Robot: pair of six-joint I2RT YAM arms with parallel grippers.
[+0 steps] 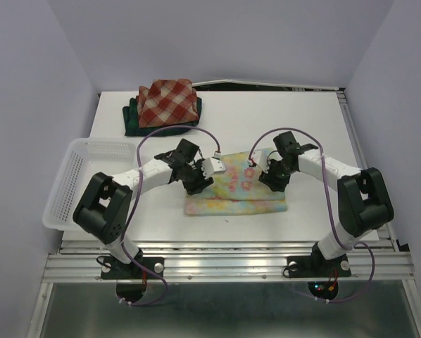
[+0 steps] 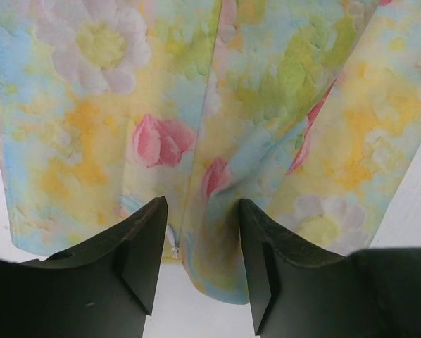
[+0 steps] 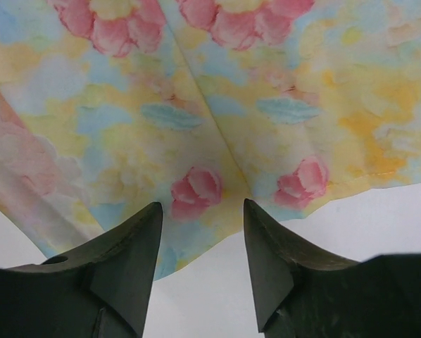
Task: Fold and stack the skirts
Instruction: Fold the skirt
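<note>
The pastel yellow-blue skirt with pink flowers point(image 1: 240, 187) lies in the middle of the table. My left gripper point(image 1: 212, 171) is at its far left edge. In the left wrist view the gripper point(image 2: 202, 204) is open, with a raised fold of the skirt point(image 2: 217, 176) between its fingers. My right gripper point(image 1: 256, 169) is at the far right part. In the right wrist view it point(image 3: 202, 204) is open astride the skirt's edge point(image 3: 196, 190). The red-and-cream plaid skirt point(image 1: 168, 102) lies folded on the dark green-navy plaid skirt point(image 1: 132, 124) at the back left.
A white plastic mesh basket point(image 1: 73, 179) stands at the left edge of the table, close to the left arm. Grey walls enclose the table on three sides. Purple cables loop above both arms.
</note>
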